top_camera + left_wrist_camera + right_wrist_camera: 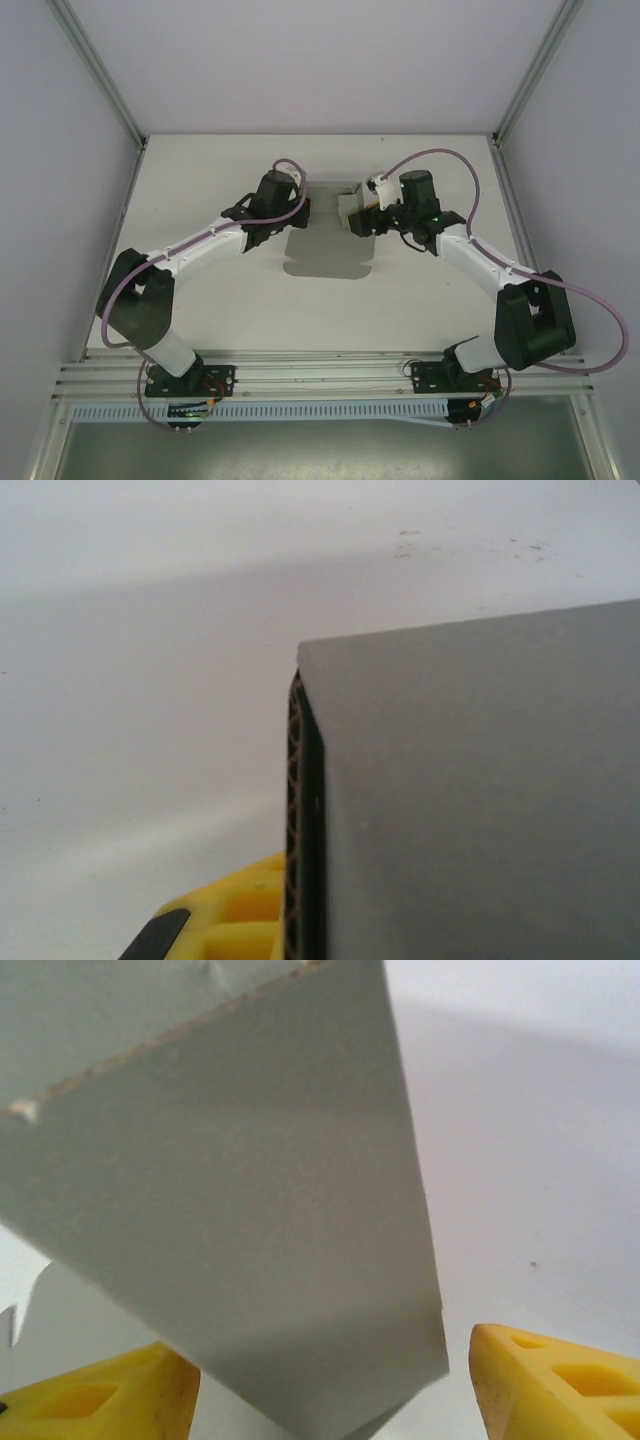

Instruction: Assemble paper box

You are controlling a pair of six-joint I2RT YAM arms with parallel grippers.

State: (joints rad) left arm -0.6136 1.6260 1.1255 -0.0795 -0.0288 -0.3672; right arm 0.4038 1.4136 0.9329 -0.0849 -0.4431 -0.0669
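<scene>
The paper box (pixel 325 248) lies as a grey die-cut cardboard sheet in the middle of the table, its near part flat. My left gripper (pixel 303 216) is at the sheet's left edge. In the left wrist view a corrugated edge of the paper box (pixel 303 820) stands upright against one yellow finger (pixel 235 915), and the gripper is shut on it. My right gripper (pixel 360 220) is at the sheet's far right corner, where a flap (pixel 349 208) is raised. That flap (pixel 250 1210) hangs tilted between the open gripper's (pixel 335 1400) yellow fingers (pixel 560 1380), with a gap on the right side.
The white table (pixel 200 300) is bare around the sheet. Grey walls and metal frame posts (pixel 105 90) close in the left, right and back. A slotted rail (pixel 320 372) runs along the near edge by the arm bases.
</scene>
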